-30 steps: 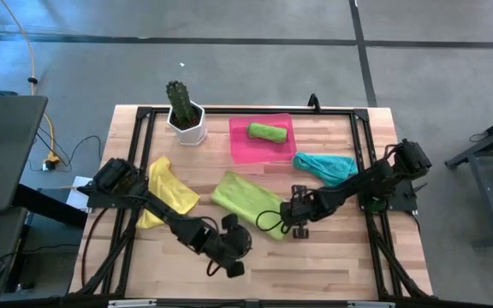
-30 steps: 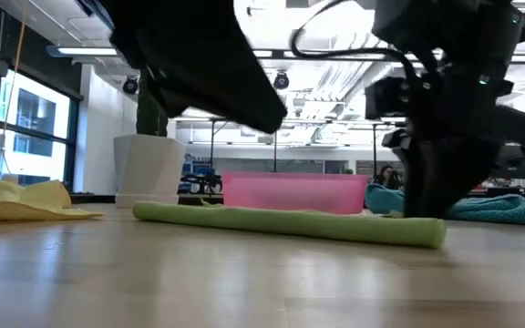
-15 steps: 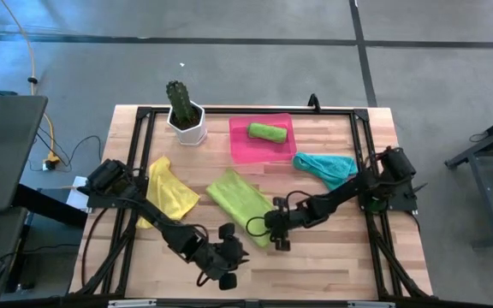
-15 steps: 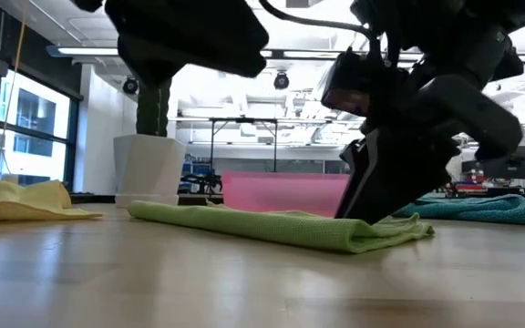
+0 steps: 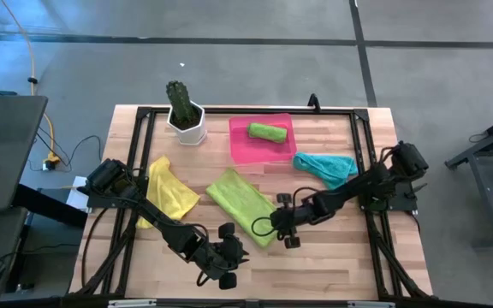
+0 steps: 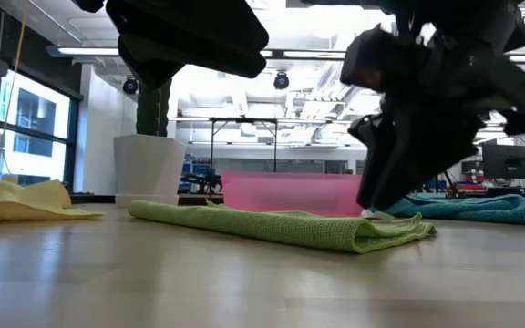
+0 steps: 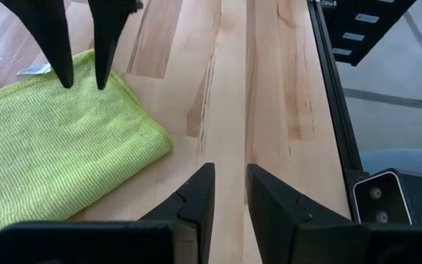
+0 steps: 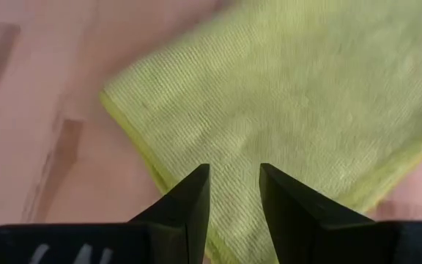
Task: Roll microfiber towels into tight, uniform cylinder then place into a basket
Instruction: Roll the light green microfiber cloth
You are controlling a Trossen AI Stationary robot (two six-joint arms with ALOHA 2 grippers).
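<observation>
A robotics lab — wooden workbench [image 5: 332,248] in a black frame, grey concrete floor [image 5: 229,68], exposed ceiling strip lights [image 6: 89,51].

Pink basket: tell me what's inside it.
The pink basket holds one rolled lime green towel, lying near its far side. The rest of its floor shows bare pink. In the low view its near wall hides the contents.

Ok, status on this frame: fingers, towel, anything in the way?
Left gripper and right gripper fingers apart, empty. Flat lime towel unrolled under the right gripper. One rolled towel in pink basket. Nothing in the way.
</observation>
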